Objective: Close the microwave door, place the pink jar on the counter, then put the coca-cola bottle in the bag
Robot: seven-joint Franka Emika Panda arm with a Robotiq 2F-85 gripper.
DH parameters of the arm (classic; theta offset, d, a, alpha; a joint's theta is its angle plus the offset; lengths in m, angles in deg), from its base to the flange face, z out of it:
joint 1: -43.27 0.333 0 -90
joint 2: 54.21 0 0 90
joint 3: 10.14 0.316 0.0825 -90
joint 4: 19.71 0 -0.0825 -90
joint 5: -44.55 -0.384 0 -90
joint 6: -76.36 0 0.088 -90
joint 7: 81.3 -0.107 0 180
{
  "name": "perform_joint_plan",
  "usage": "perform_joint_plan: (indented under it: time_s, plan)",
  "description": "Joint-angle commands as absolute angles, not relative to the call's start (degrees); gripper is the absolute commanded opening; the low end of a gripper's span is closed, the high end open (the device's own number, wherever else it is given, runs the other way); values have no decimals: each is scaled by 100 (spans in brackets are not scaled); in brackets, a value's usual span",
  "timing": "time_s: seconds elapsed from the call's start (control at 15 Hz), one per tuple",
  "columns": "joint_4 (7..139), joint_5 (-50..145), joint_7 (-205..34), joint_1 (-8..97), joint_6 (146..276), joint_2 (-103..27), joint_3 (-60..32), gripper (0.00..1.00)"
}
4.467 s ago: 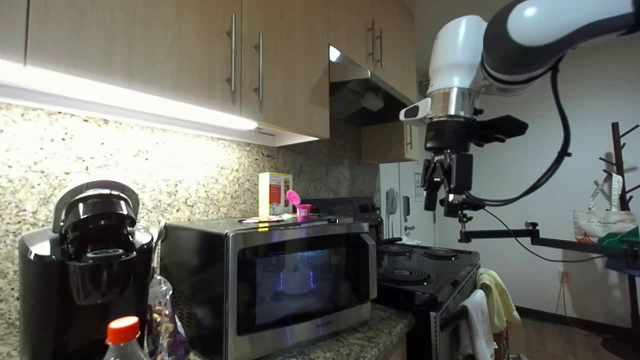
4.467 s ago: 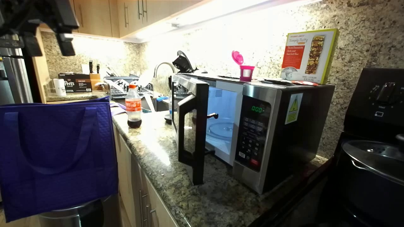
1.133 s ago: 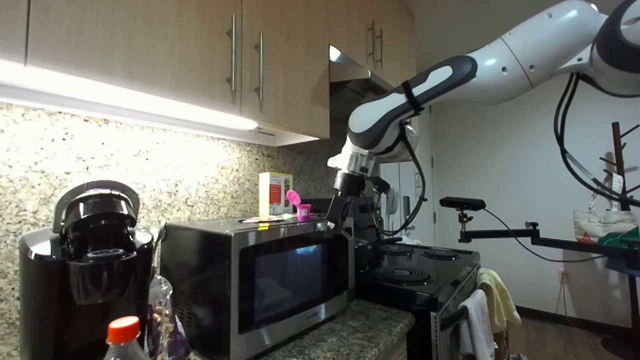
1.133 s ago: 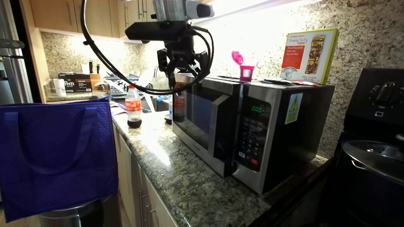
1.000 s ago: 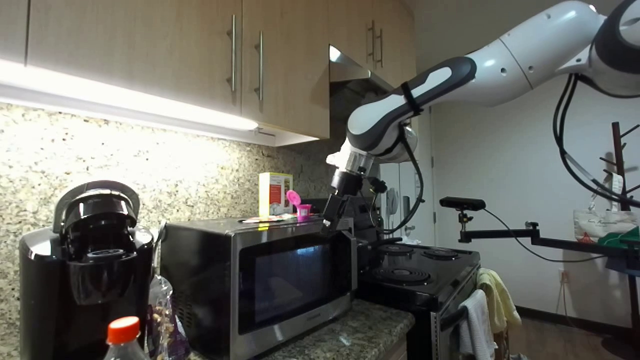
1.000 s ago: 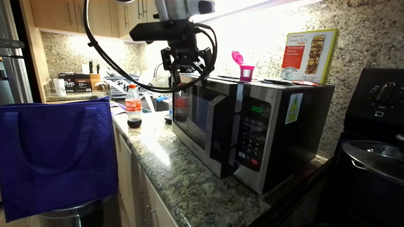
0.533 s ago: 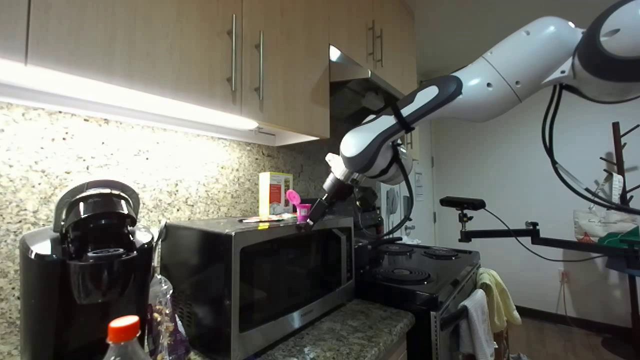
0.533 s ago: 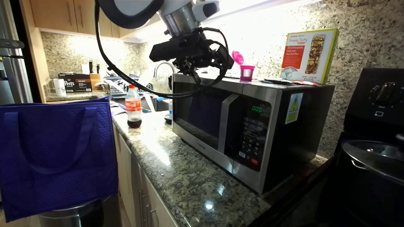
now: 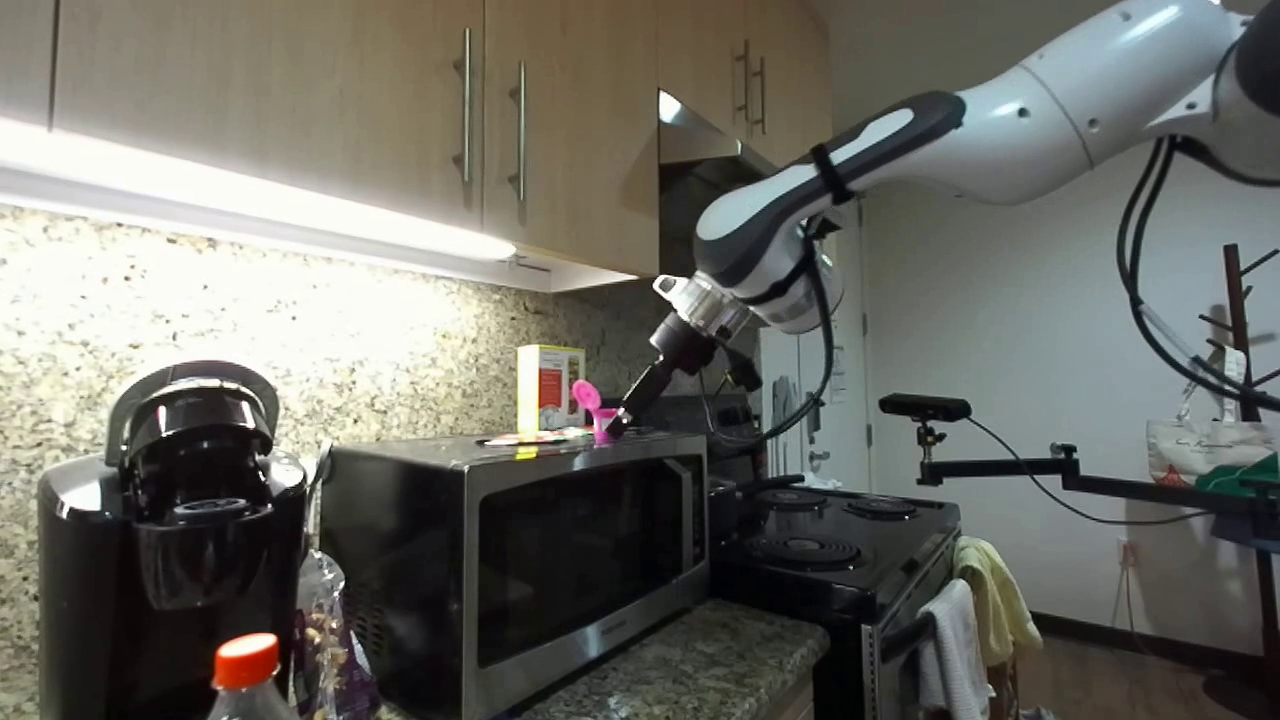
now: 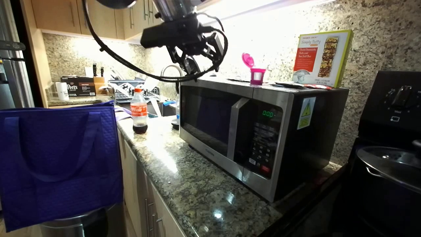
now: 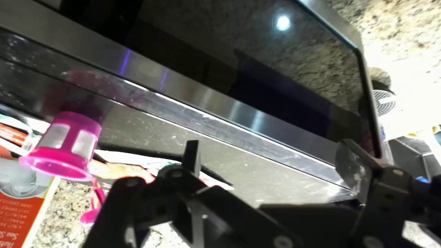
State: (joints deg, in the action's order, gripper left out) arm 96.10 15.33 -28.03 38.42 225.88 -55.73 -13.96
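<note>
The microwave door [image 10: 205, 121] is shut flush against the control panel; it also shows in an exterior view [image 9: 580, 560] and the wrist view [image 11: 275, 69]. The pink jar [image 10: 257, 76] stands upright on the microwave's top with its lid flipped open; it is left of the jaws in the wrist view [image 11: 74, 141]. My gripper [image 11: 272, 155] is open and empty, by the microwave's top front edge, apart from the jar. The coca-cola bottle [image 10: 139, 113] stands on the granite counter [image 10: 197, 184], partly full. Only its red cap and neck [image 9: 247, 665] show in an exterior view. The purple bag [image 10: 62, 158] hangs left of the counter.
A snack-bar box [image 10: 320, 57] and flat packets [image 10: 292, 86] are on the microwave behind the jar. A black coffee maker [image 9: 180, 560] and a plastic bag of food [image 9: 325, 650] are beside the microwave. A stove [image 9: 840, 540] with a pot [image 10: 391, 187] adjoins it. Cabinets [image 9: 300, 110] hang above.
The door stood ajar earlier and has swung shut. The gripper came in to the microwave from farther off, then rose and drew back slightly in the last half second. Jar and bottle stay put.
</note>
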Motion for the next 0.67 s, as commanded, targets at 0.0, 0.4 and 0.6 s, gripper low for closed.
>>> perform_joint_plan:
  time_s: [0.0,0.4,0.6]
  plan:
    - [10068,2587,-3522,3855,21470,-6677,-1490,100]
    - [9840,2713,-3773,4084,21096,-7013,-1814,100]
    - [9839,2705,-3761,4157,21093,-7039,-1901,100]
